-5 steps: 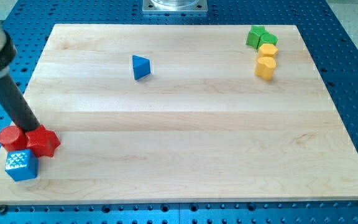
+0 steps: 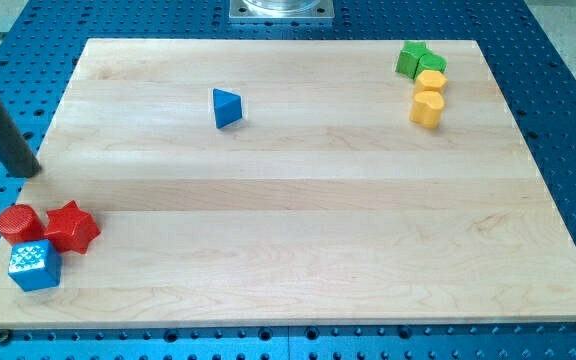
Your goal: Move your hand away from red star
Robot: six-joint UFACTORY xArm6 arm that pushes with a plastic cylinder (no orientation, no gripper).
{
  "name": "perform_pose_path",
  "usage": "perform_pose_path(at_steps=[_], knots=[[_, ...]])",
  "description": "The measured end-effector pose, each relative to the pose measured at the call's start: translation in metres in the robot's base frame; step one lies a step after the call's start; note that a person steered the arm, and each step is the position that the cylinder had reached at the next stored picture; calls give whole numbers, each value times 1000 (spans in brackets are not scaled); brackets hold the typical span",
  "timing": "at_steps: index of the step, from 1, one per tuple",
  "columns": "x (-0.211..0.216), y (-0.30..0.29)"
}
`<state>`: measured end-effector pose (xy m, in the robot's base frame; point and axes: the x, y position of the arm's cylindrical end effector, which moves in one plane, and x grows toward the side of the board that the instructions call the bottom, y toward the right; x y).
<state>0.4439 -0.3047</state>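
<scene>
The red star (image 2: 72,227) lies near the board's left edge, toward the view's bottom. A red cylinder (image 2: 18,222) touches its left side and a blue cube (image 2: 34,265) sits just below them. My tip (image 2: 28,171) is off the board's left edge, above and to the left of the red star, apart from it and from the red cylinder.
A blue triangular block (image 2: 227,107) lies in the upper middle of the wooden board (image 2: 298,200). At the view's top right a green star (image 2: 411,58) and two yellow blocks (image 2: 429,78) (image 2: 427,108) stand in a column. Blue pegboard surrounds the board.
My tip has moved up and to the left, away from the red star and red cylinder, off the board's edge. The blocks have not moved.
</scene>
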Motion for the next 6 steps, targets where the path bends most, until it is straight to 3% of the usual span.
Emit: perform_pose_path(at_steps=[6], knots=[[9,0]])
